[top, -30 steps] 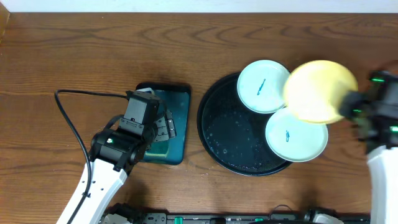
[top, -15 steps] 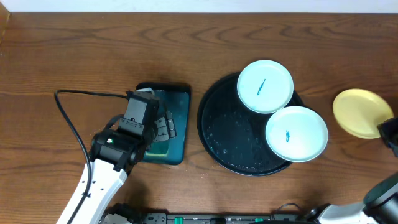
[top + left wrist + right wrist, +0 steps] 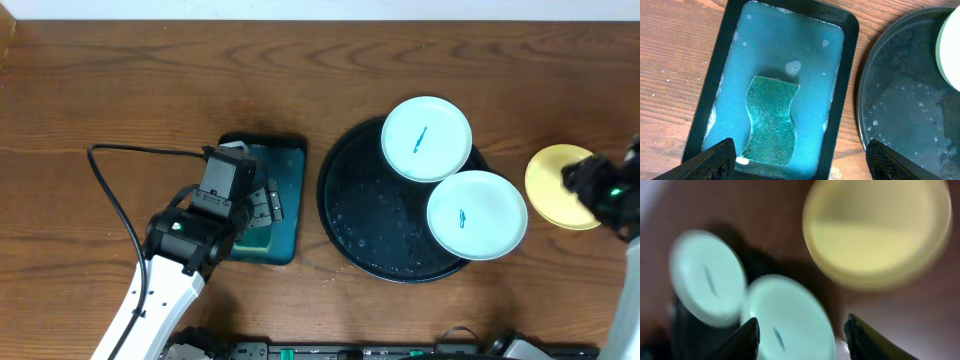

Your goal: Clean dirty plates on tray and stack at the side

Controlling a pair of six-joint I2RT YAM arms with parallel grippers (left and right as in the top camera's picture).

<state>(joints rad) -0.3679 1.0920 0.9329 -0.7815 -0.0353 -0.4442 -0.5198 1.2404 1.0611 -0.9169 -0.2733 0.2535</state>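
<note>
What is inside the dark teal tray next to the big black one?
A green sponge lies in foamy bluish water inside the teal tray. The tray's floor under the sponge is hidden.

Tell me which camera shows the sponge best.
The left wrist view: the green sponge lies whole and sharp in soapy water in the teal tray. Overhead, the left gripper covers most of it. The right wrist view shows only blurred plates, no sponge.
</note>
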